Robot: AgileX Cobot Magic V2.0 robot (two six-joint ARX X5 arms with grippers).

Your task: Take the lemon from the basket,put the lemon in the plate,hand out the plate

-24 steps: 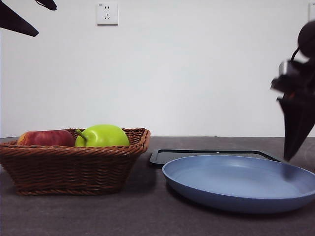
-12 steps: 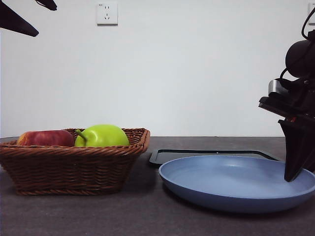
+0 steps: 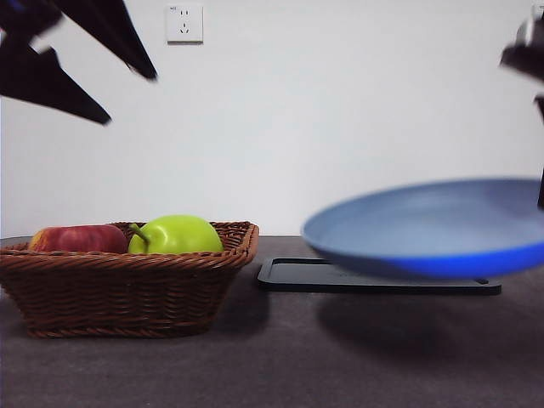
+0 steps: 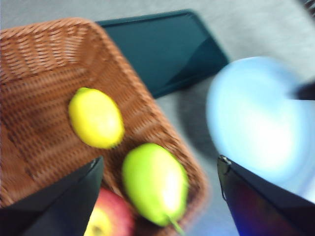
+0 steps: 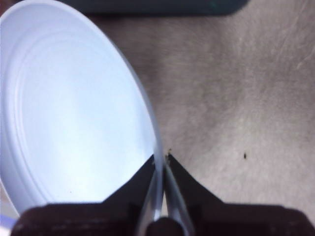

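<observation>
Yellow lemon [image 4: 96, 118] lies in the basket [image 4: 44, 54], frame centre-left; wide-spread, empty left gripper [image 4: 157, 182] should be centred over it. Plate [image 5: 74, 113] is pinched at its rim by the right gripper [image 5: 161, 160].

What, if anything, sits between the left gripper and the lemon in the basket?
Nothing visible. In the left wrist view the open left gripper hangs above the basket; the lemon lies uncovered on the wicker floor. The green fruit and red apple lie beside it, not over it.
</observation>
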